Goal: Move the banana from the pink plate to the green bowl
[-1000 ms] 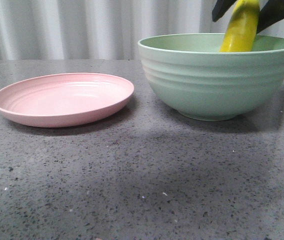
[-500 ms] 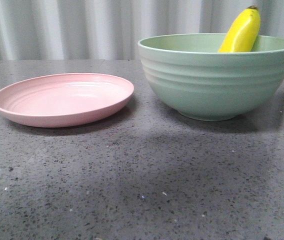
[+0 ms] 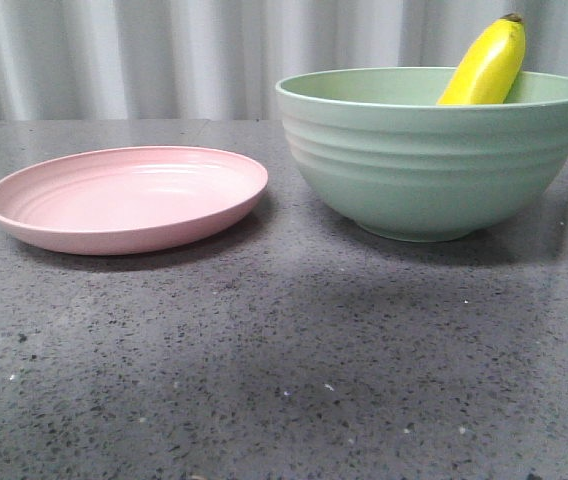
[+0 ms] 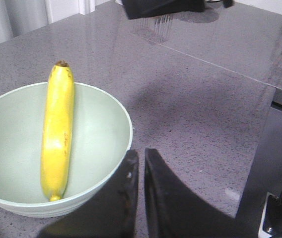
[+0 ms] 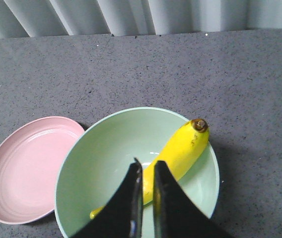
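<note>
The right gripper (image 5: pixel 146 173) hung above the bowl with its dark jaws drawn almost together, only a thin slit between them and nothing held. Directly beneath those jaws, well apart from them, lay the smooth, curved yellow banana (image 5: pixel 180 151), resting free inside the large, deep, pale sage-green ribbed bowl (image 5: pixel 84 168). Its stem end sat low near the bowl's floor, and its dark tip leaned up against the inner wall and rose past the rim, as the front view showed (image 3: pixel 487 65).

The left gripper (image 4: pixel 140 163) hovered over the counter just outside the bowl's rim (image 4: pixel 123 111), its jaws likewise nearly closed and empty; the banana (image 4: pixel 56 134) lay off to one side of them, within the bowl.

Beside the bowl (image 3: pixel 434 165), near but not touching, sat the shallow, round, pale-pink ridged plate (image 3: pixel 129 198), bare, on the speckled grey stone counter (image 3: pixel 284 360).
</note>
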`<state>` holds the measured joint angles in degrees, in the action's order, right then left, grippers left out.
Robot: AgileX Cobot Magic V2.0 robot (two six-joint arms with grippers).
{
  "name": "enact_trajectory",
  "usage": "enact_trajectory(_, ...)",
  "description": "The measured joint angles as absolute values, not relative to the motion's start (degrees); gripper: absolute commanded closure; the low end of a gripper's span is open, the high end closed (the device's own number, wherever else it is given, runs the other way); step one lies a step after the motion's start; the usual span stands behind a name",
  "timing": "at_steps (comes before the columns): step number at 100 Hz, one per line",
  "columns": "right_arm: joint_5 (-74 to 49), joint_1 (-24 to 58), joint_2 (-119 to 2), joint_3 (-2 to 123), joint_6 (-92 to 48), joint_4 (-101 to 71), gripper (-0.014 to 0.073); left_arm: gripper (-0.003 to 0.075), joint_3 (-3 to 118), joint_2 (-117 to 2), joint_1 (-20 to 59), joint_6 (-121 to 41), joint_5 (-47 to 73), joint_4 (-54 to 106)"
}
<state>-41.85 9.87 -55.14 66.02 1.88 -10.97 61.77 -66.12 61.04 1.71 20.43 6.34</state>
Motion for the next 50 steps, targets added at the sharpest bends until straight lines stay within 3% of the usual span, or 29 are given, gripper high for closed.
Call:
enact_trajectory(25,-35.3,9.9,-45.3,54.5,0.0,-10.4,0.0643,0.0741,58.3,-62.3,61.0,1.7,17.7,4.9)
enact_trajectory(50,-26.6,9.9,-32.8,39.9,-2.4,-9.3,0.0643,0.0741,47.0,-53.8,61.0,1.7,7.3,1.6)
